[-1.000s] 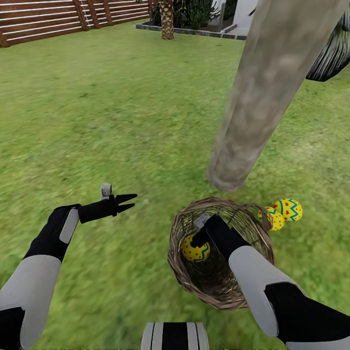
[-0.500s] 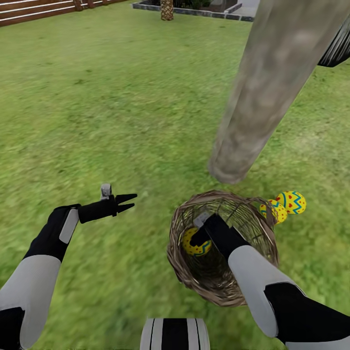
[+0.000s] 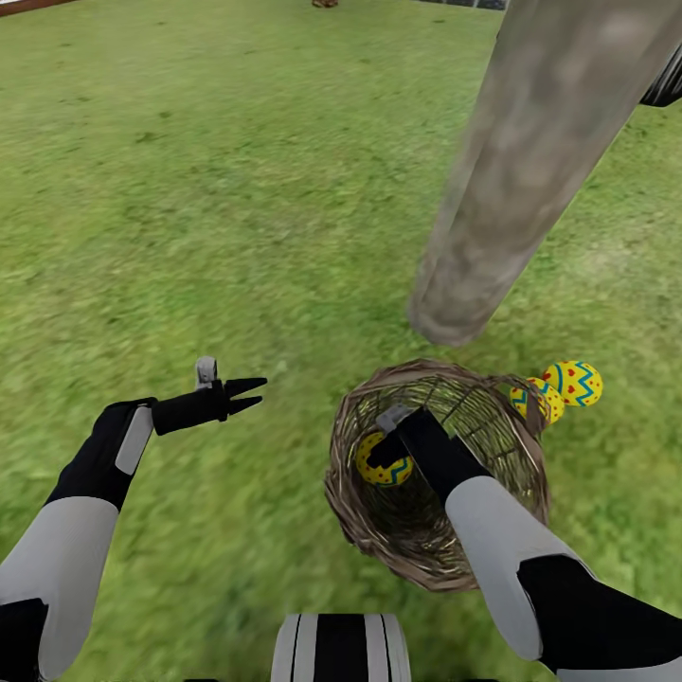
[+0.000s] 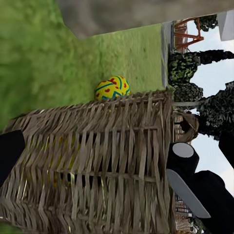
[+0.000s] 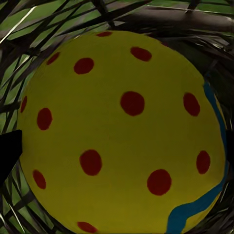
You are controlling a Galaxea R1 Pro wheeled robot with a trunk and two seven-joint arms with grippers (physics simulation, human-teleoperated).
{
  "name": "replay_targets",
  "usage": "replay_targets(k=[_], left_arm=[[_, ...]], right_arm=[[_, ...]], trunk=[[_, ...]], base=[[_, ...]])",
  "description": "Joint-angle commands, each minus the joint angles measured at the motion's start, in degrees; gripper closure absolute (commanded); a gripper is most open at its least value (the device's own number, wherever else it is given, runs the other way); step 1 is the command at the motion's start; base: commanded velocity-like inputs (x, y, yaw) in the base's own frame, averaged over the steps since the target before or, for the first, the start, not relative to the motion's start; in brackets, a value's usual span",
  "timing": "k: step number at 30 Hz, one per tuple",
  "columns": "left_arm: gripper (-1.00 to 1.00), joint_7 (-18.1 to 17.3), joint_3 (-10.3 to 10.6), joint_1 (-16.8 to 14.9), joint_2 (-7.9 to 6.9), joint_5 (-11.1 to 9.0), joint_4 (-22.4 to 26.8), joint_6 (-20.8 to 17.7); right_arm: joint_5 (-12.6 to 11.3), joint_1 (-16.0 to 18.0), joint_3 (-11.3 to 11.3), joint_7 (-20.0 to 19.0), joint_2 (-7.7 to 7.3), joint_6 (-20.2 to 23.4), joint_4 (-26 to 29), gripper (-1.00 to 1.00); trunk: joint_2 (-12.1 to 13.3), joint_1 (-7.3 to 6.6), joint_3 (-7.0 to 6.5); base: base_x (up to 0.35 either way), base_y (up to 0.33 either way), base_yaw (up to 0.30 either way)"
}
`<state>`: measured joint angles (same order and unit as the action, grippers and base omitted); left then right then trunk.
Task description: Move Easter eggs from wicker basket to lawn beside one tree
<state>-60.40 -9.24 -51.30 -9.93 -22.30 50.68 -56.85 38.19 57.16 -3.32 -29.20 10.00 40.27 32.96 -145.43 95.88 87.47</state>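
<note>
1. While the right gripper [image 3: 379, 455] is sunk inside the basket [image 3: 530, 474], its fingertips are hidden against the egg [image 3: 385, 468] there; the right wrist view has the egg [image 5: 122, 131] very close, with a dark finger [image 5: 7, 153] at one side. It seems pressed to the egg, but I cannot tell whether the fingers have closed on it.
2. Out to the side, the left gripper [image 3: 248, 393] hovers over the lawn [image 3: 189, 189], fingers parted a little, holding nothing.
3. That egg sits low against the basket's inner wall on the left-arm side. Judged by looks, it is smooth, hard and round, so it may slip or roll; the widest middle, squeezed evenly from both sides, looks the safest hold. It seems light.
4. In the left wrist view the basket [image 4: 97, 161] shows open weave. It looks light and a bit springy, so an arm dragged against its rim could tip it.
5. Beyond the basket, two eggs lie on the grass just beside its far rim: one [image 3: 573, 382] clear, the other [image 3: 540, 398] partly hidden by wicker. The left wrist view catches both eggs [image 4: 112, 88] past the rim.
6. Farther on, the tree [image 3: 530, 170] rises near those eggs, its top cut off. One egg is left to move.
</note>
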Motion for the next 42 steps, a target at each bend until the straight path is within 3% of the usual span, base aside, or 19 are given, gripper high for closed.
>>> replay_targets(k=[1,10,35,42], left_arm=[[-1.0,-0.2,-0.1,0.0,0.0,0.1,0.0,-0.3],[-1.0,-0.2,-0.1,0.0,-0.01,0.0,0.0,-0.3],[-1.0,-0.2,0.2,0.0,-0.09,0.2,0.0,-0.4],[-1.0,-0.2,0.3,0.0,-0.08,0.4,0.0,-0.5]], right_arm=[[2.9,0.0,0.0,0.0,0.0,-0.6,-4.7,1.0],[2.9,0.0,0.0,-0.1,0.0,-0.4,-4.8,1.0],[2.9,0.0,-0.2,0.0,0.0,-0.4,-4.8,1.0],[2.9,0.0,-0.2,-0.1,0.0,-0.3,-4.9,1.0]], trunk=[[0.0,0.02,0.05],[0.0,0.02,0.05],[0.3,-0.62,-5.49],[0.4,-0.8,-7.04]], base=[[0.0,0.0,0.0],[0.0,0.0,0.0],[0.0,0.0,0.0],[-0.189,0.0,0.0]])
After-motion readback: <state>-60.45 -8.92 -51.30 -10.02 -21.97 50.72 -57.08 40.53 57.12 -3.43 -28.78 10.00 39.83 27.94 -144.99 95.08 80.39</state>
